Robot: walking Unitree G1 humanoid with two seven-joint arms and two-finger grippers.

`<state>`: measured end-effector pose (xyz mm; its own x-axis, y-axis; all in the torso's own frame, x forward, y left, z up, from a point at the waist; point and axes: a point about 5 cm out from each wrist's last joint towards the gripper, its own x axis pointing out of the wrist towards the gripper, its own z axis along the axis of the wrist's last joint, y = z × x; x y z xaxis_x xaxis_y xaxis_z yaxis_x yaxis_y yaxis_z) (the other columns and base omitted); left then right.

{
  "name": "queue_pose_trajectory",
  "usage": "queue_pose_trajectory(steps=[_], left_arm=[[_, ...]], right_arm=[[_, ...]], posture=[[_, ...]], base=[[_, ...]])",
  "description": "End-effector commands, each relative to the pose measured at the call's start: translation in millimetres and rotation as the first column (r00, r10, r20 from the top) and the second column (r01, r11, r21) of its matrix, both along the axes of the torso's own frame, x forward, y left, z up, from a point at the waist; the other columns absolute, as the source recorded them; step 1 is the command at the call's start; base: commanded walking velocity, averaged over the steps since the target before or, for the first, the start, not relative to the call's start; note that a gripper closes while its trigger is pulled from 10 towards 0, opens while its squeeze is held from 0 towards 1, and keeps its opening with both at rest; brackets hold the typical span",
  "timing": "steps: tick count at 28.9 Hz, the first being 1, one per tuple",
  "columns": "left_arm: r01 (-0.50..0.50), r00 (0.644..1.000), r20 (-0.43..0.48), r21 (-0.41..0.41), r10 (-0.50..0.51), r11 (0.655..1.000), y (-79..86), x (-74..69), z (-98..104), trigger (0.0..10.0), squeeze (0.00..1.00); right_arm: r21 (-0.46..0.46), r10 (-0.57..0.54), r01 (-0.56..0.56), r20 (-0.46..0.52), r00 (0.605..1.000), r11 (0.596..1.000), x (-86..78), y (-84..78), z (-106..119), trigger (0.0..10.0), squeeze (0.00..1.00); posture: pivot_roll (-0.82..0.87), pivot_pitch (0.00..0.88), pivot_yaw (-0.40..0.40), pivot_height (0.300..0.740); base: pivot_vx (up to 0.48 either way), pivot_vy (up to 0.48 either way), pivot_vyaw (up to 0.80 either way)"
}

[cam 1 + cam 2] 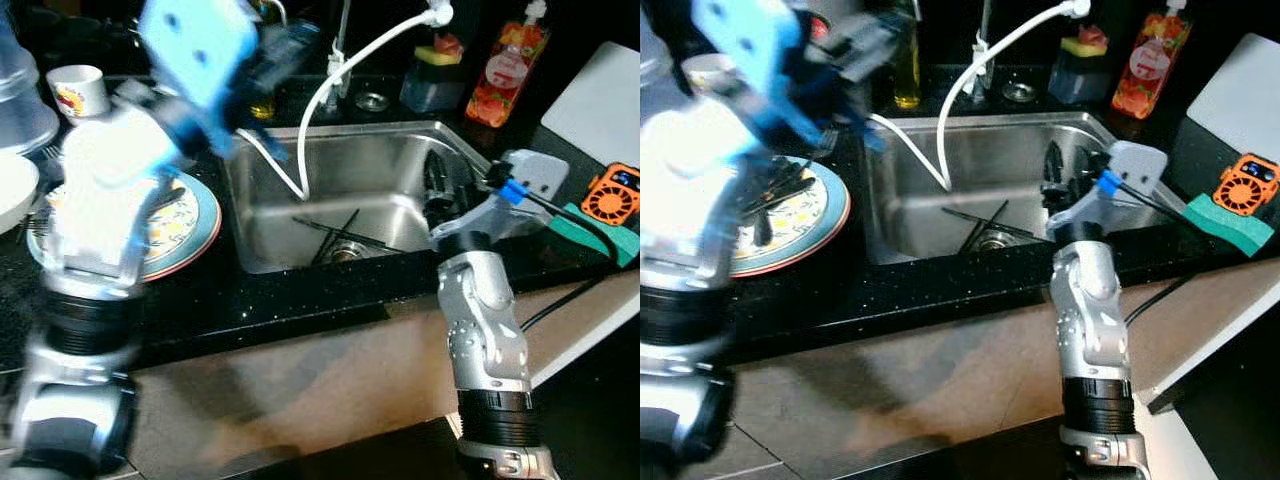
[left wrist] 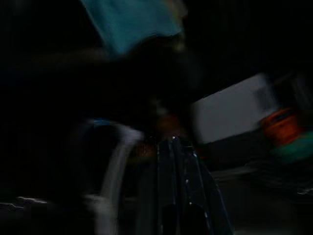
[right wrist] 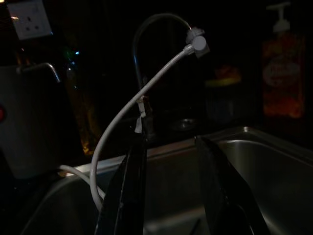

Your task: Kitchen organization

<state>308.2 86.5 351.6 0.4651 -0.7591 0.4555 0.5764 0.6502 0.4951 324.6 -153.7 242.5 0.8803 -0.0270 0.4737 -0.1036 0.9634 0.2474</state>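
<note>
Over the sink (image 1: pixel 400 160), the right gripper (image 3: pixel 171 196) hangs with fingers apart, gripping nothing. Beside the sink, the blurred left gripper (image 1: pixel 285 50) swings above the plate (image 1: pixel 190 225); its fingers can't be read. Risk: snagging the white hose (image 1: pixel 330 90) or clipping the plate.

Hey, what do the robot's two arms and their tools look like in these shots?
Both arms are jointed silver metal with black ribbed cuffs. The right arm has a grey wrist housing with a small blue clip and a thin black cable. The left arm is blurred, topped by a light-blue block. The right tool has two long, glossy black fingers.
</note>
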Motion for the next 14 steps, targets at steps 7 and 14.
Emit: queue_pose_trajectory(steps=[7,14], left_arm=[[-0.285,0.894,-0.312,0.155,0.321,0.946,-16.4,54.4,-77.1,10.0,1.0],[-0.236,0.923,-0.323,-0.051,0.207,0.971,9.6,39.0,-51.1,10.0,0.0]], right_arm=[[0.005,-0.045,0.045,-0.011,0.999,0.999,-5.4,-9.1,-3.9,10.0,0.0],[0.009,-0.04,0.04,-0.014,0.999,0.999,-5.5,-7.4,-4.7,10.0,0.0]], posture=[[0.05,0.042,-0.048,0.74],[0.07,0.054,-0.054,0.74]], base=[[0.0,0.0,0.0],[0.0,0.0,0.0]])
